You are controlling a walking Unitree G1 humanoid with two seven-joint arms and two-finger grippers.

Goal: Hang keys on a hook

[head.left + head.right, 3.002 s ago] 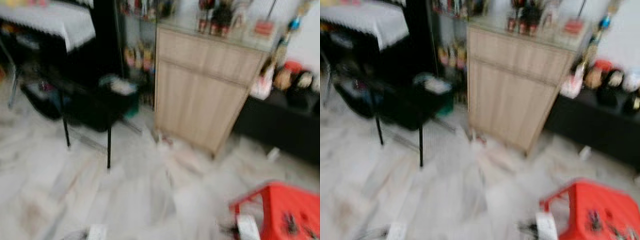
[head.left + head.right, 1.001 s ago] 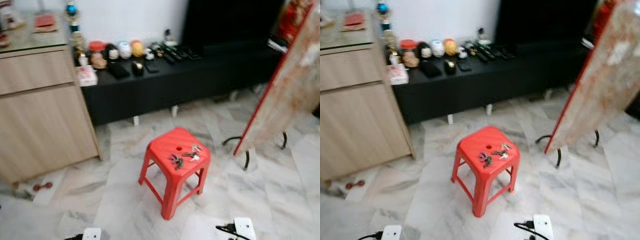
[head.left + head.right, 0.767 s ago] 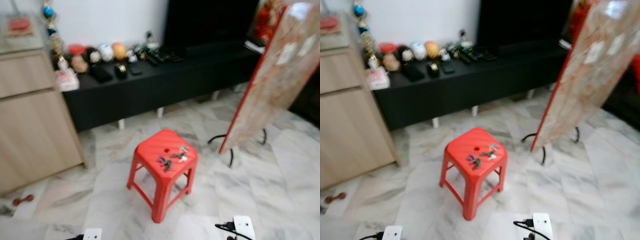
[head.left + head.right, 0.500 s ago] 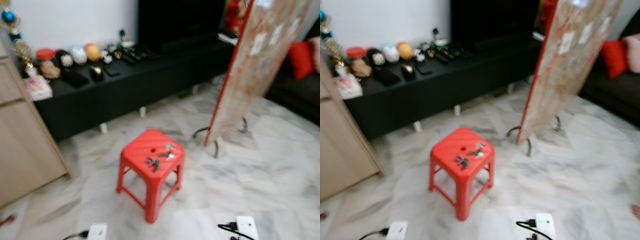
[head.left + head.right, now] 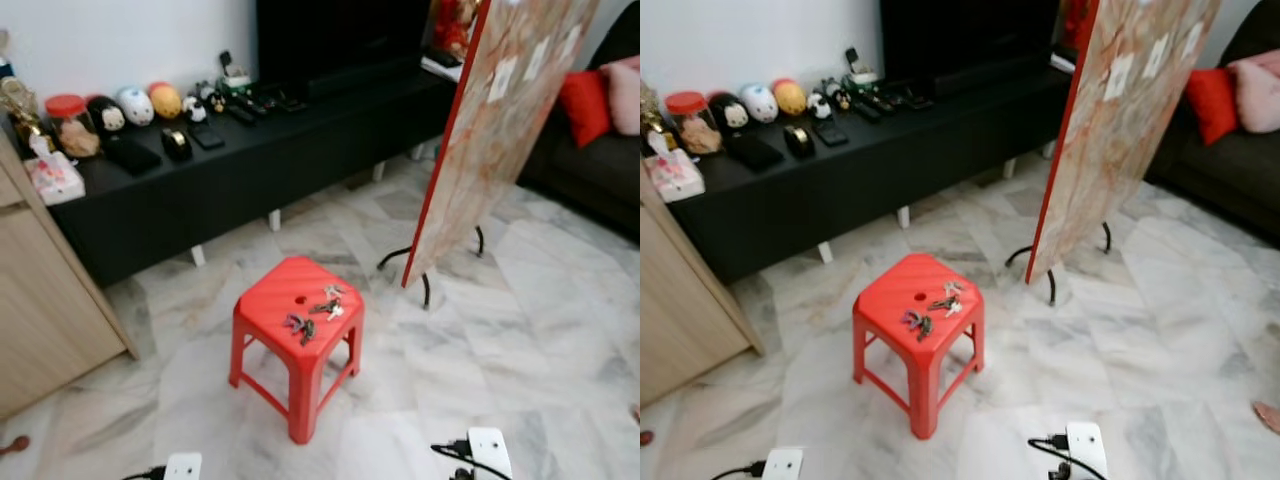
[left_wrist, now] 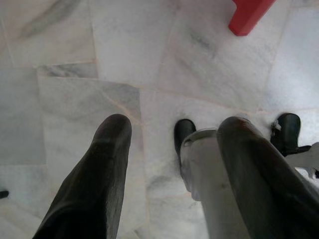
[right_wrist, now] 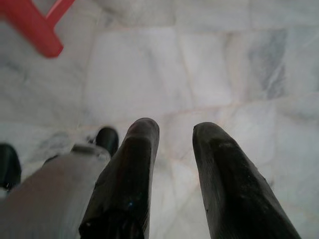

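Both arms hang low, left gripper (image 6: 172, 134) and right gripper (image 7: 174, 132) with fingers parted, empty.

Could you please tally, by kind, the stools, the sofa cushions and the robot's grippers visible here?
Red plastic stool: 1
Sofa cushions, a red cushion and a pink cushion: 2
Grippers with two black fingers, the left gripper and the right gripper: 2
Total: 5

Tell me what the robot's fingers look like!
Each gripper has two long black fingers, rounded at the tips and smooth with a dull shine. The left gripper and the right gripper look alike. Beside the fingers a silver-grey rounded body part shows.
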